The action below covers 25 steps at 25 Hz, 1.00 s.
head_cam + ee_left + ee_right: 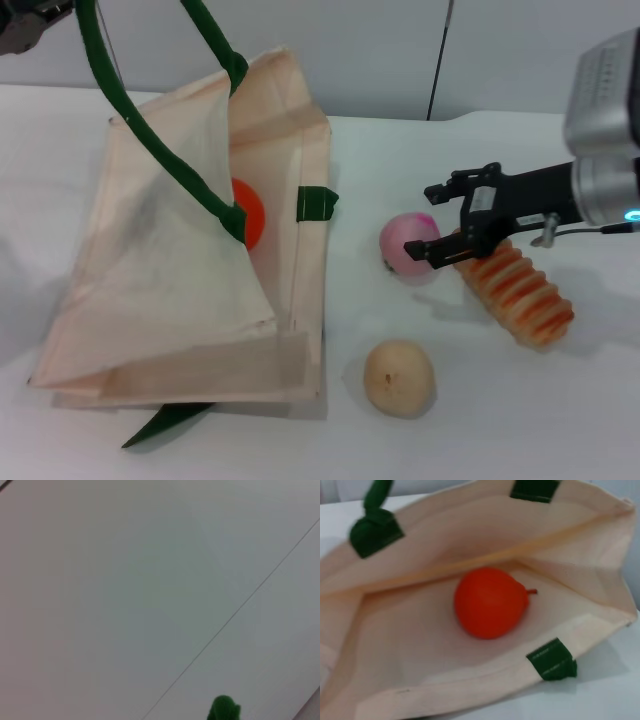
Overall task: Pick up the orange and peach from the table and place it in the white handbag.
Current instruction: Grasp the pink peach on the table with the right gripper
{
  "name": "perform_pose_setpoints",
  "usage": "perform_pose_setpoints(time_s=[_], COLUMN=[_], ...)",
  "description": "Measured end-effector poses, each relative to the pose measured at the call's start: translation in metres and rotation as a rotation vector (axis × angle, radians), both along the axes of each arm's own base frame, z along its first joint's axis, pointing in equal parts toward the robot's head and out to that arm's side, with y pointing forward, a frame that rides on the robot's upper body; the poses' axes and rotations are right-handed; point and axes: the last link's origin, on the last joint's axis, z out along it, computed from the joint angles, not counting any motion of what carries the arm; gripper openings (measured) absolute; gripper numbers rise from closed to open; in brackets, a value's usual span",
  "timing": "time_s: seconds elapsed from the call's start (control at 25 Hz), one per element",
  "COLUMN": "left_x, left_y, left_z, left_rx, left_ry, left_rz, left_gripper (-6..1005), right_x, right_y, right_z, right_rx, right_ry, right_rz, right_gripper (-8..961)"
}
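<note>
The white handbag point(170, 270) lies on the table at the left with its mouth held open, one dark green handle point(100, 70) rising toward my left gripper point(25, 25) at the top left corner. The orange point(250, 215) rests inside the bag, and the right wrist view shows the orange point(490, 602) on the bag's point(470, 540) inner cloth. The pink peach point(405, 245) sits on the table right of the bag. My right gripper point(432, 222) is open, its fingertips at the peach's right side, one above and one below.
A ridged orange-and-cream striped roll point(515, 290) lies just in front of and beneath the right gripper. A beige ball with a dimple point(398, 377) sits nearer the front. The second green handle point(165, 422) pokes out under the bag. A green strap tip point(224, 710) shows in the left wrist view.
</note>
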Motion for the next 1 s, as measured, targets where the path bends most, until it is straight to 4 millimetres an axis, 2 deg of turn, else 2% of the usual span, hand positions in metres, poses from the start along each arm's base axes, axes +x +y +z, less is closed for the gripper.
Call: perform_pose_setpoints(time_s=[0.28,0.6,1.0], left_x=[-0.001,0.001,0.002], left_y=[0.000,0.000,0.000], left_z=[0.001,0.001,0.001], left_rx=[0.002,-0.001,-0.002], left_ry=[-0.001,-0.007,-0.008], left_rz=[0.002,-0.003,-0.004], left_gripper=[131,130,133], right_x=[-0.004,0.002,0.007], right_y=[0.007,0.017,0.013], right_z=[-0.021,-0.025,-0.030], right_rx=[0.016,0.071,0.043], right_ry=[-0.070,-0.148,-0.209], right_rz=[-0.008,-0.059,-0.066], right_gripper=[884,883,882])
